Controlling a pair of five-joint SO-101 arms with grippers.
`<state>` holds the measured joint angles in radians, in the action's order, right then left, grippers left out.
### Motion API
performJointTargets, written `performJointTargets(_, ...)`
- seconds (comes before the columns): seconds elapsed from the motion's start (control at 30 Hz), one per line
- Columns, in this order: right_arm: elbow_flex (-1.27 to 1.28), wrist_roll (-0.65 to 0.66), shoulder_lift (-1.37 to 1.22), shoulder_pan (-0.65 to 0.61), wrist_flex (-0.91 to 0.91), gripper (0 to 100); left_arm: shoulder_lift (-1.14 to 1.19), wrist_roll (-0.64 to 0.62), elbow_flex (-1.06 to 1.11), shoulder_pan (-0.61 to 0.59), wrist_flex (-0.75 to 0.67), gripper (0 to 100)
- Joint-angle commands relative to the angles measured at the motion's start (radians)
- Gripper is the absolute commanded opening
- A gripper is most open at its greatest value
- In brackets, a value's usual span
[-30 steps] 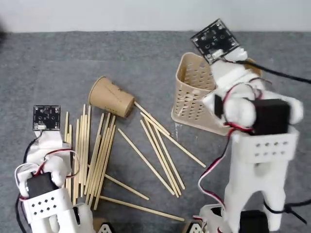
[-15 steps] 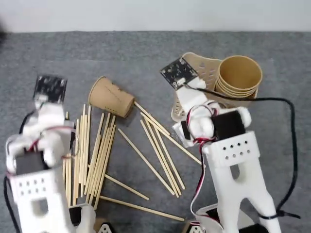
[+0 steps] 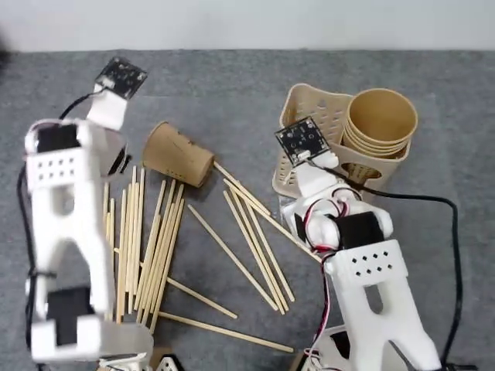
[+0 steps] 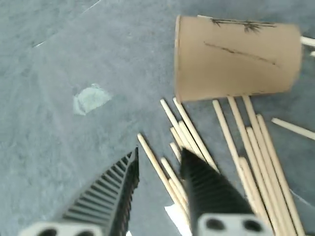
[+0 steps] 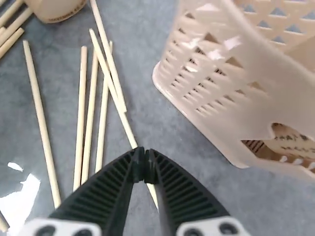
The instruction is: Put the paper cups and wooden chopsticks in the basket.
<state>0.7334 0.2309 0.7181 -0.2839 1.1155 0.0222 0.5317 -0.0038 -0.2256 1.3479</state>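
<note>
A brown paper cup (image 3: pixel 176 154) (image 4: pixel 236 59) lies on its side on the grey mat. My left gripper (image 4: pixel 160 157) is open just short of its rim, above a bundle of wooden chopsticks (image 3: pixel 147 232) (image 4: pixel 187 132). More chopsticks (image 3: pixel 255 232) (image 5: pixel 106 88) lie fanned out between the cup and the beige basket (image 3: pixel 313 116) (image 5: pixel 231 78). A stack of paper cups (image 3: pixel 380 124) stands in the basket. My right gripper (image 5: pixel 144 160) is shut beside the basket's near corner, right over one chopstick; I cannot tell if it touches it.
The right arm's white body (image 3: pixel 363 270) covers the mat in front of the basket. The left arm (image 3: pixel 62 216) stretches along the left side. Bare grey mat lies beyond the cup and basket, up to the white wall at the back.
The left arm has swung from the near left out towards the lying cup. The right arm has drawn back from over the basket and come down beside it, uncovering the stacked cups.
</note>
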Motion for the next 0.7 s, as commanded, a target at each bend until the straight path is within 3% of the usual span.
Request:
performJointTargets(0.0,0.000,-0.014,0.035,0.015,-0.047,1.6,0.146,0.018,-0.182,0.017,0.002,24)
performJointTargets(0.37,0.011,-0.014,0.035,0.012,-0.050,1.6,0.537,0.014,-0.536,-0.032,-0.130,18)
performJointTargets(0.67,0.011,-0.014,0.035,0.012,-0.050,1.6,0.658,-0.037,-0.700,-0.037,-0.127,16)
